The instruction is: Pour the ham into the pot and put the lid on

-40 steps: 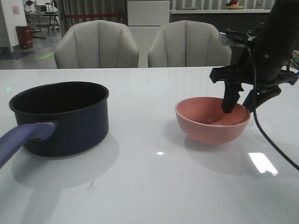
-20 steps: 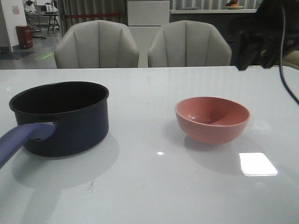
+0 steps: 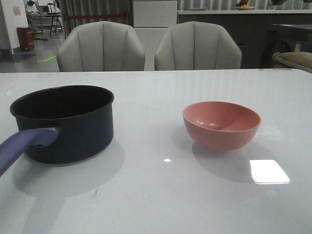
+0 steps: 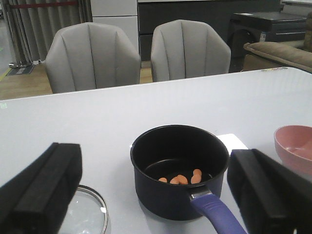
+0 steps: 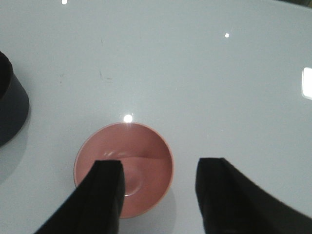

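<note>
The dark navy pot stands at the table's left, its purple-blue handle pointing toward the front. In the left wrist view several ham chunks lie on the pot's black bottom. The glass lid lies flat on the table beside the pot, partly hidden by a finger. My left gripper is open and empty, back from the pot. My right gripper is open and empty, high above the pink bowl. Only the right gripper's fingertips show in the front view, at the top right edge.
The pink bowl sits empty right of centre on the white table. Two grey chairs stand behind the far edge. The pot's rim shows at one edge of the right wrist view.
My right gripper rose from the pink bowl's rim, went up and to the right, and has almost left the front view. Pot and bowl have not moved.
</note>
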`<state>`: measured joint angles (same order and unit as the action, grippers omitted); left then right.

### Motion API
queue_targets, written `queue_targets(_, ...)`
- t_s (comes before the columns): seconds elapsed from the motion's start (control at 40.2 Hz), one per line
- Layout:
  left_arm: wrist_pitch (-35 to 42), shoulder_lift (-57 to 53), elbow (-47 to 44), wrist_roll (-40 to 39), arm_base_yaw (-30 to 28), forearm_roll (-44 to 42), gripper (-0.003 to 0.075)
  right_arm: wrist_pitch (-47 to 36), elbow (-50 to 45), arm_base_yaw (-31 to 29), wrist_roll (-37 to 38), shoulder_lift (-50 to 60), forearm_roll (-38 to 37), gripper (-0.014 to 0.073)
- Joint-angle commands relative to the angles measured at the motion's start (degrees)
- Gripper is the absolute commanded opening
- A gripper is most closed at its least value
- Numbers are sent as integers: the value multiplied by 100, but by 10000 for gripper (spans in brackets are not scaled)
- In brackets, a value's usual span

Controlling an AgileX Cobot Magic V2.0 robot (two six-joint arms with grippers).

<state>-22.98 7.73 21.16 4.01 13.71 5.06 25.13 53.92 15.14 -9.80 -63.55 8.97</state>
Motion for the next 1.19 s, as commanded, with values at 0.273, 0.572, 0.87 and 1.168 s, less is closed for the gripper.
queue_targets(0.273, 465, 73, 151, -5, 44, 30, 637, -2434, -2452, -1, -64, 2630, 47, 454)
queue_targets(0.572, 465, 73, 151, -5, 44, 30, 637, -2818, -3894, -1, -58, 4440, 47, 454)
queue_targets(0.87, 465, 73, 151, -5, 44, 30, 637, -2860, -4170, -1, -58, 4688, 47, 453)
queue_targets(1.168, 502, 73, 151, -5, 44, 30, 637, -2786, -4170, -1, -58, 4688, 47, 136)
